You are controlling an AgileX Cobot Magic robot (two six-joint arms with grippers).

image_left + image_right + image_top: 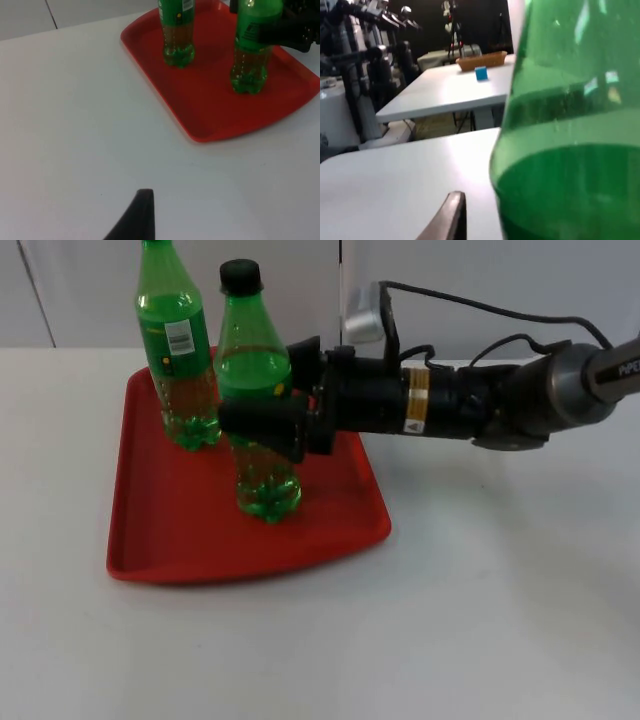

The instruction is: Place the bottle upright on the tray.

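A green bottle (255, 355) with a black cap stands upright on the red tray (160, 530), toward its right side. My right gripper (262, 422) reaches in from the right and is shut on the bottle's middle, its black fingers on either side of the body. In the left wrist view the same bottle (249, 65) rests with its base on the tray (210, 115), the right gripper (292, 32) clamped at its label. The bottle's green wall (570, 150) stands close in the right wrist view. My left gripper (141, 217) waits over bare table, short of the tray.
A second green bottle (180, 350) with a white label stands upright at the tray's back left, a hand's width from the held one. The grey partition wall (450, 290) is just behind the tray. White table (450, 620) spreads in front and to the right.
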